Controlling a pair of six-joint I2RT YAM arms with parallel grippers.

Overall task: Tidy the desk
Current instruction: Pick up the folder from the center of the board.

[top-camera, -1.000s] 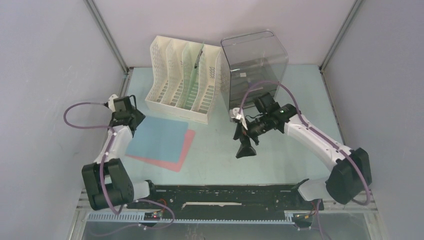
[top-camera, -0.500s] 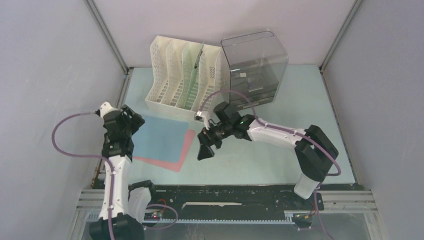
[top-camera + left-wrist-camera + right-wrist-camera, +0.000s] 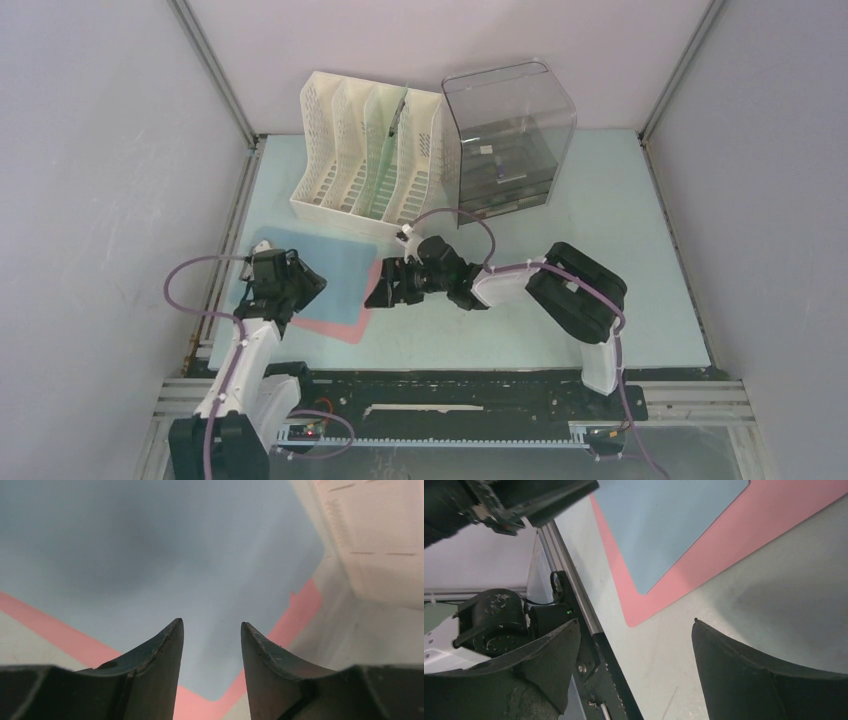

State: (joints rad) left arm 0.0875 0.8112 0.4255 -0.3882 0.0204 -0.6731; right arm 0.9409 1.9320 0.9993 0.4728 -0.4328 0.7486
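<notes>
A blue folder lies on a pink folder on the left of the pale mint-green desk. My left gripper hovers open and empty over the blue folder's near-right part. In the left wrist view my left gripper is low above the blue folder, with the pink folder showing beyond. My right gripper is open and empty at the folders' right edge. In the right wrist view my right gripper stands wide over bare desk, beside the pink folder's corner.
A white slotted file rack stands at the back with a green clipboard upright in one slot. A smoky clear drawer box stands to its right. Aluminium rails and grey walls edge the desk. A black rail runs along the near edge.
My left gripper has drawn back towards the near edge over the blue folder. My right gripper has swept left from in front of the drawer box to the folders' right edge.
</notes>
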